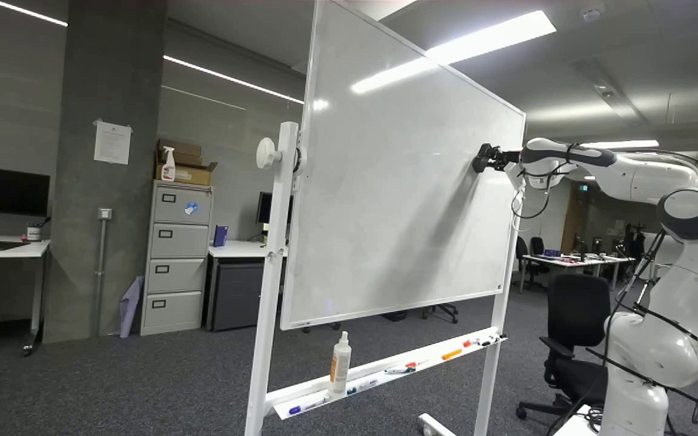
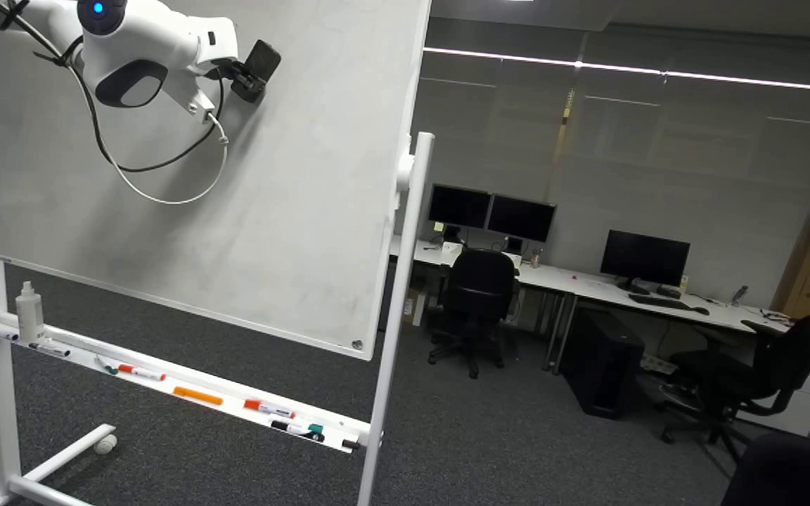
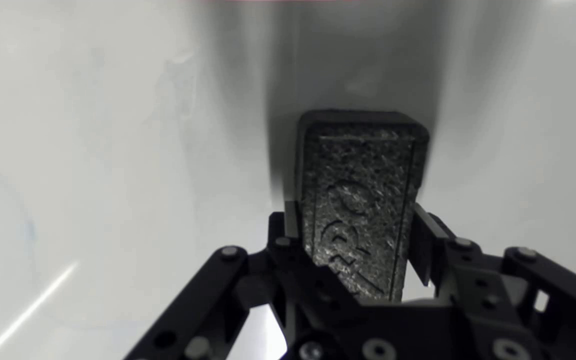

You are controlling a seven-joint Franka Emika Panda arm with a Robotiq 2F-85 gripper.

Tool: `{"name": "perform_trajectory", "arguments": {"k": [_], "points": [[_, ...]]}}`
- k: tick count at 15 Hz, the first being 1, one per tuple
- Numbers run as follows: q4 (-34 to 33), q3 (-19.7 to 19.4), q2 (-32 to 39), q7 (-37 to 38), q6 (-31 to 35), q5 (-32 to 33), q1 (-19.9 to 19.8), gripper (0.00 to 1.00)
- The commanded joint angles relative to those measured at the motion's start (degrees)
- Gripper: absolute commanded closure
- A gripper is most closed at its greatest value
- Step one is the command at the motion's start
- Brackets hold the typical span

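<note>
Held upright between the fingers in the wrist view is a dark, speckled block like a board eraser, with letters pressed into its back. My gripper is shut on its two long sides. The same dark eraser shows small in both exterior views, right at the face of the whiteboard. I cannot tell whether it presses on the surface. Faint grey smudges and a pale blue trace mark the board in the wrist view. The eraser's lower end is hidden behind the gripper.
Below the board, a white tray carries several markers and a spray bottle. A black office chair stands beside the arm's base. The whiteboard's white side post rises at its edge; desks with monitors lie beyond.
</note>
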State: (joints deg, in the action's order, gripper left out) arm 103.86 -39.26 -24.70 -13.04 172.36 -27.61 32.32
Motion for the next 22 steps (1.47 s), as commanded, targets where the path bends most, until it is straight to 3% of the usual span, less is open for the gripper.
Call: {"name": "perform_trajectory", "arguments": {"k": [1, 12, 13, 18, 19, 22], "points": [[0.0, 0.0, 0.0, 0.0, 0.0, 0.0, 0.0, 0.45], [0.0, 0.0, 0.0, 0.0, 0.0, 0.0, 0.0, 0.45], [0.1, 0.2, 0.0, 0.1, 0.2, 0.1, -0.3, 0.70], [1.3, 1.8, -1.5, -0.6, 0.3, 1.0, -1.1, 0.70], [0.3, 0.5, -0.2, 0.0, 0.0, 0.1, -0.5, 0.45], [0.4, 0.9, -0.2, 0.0, 0.0, 0.1, -0.9, 0.45]]}}
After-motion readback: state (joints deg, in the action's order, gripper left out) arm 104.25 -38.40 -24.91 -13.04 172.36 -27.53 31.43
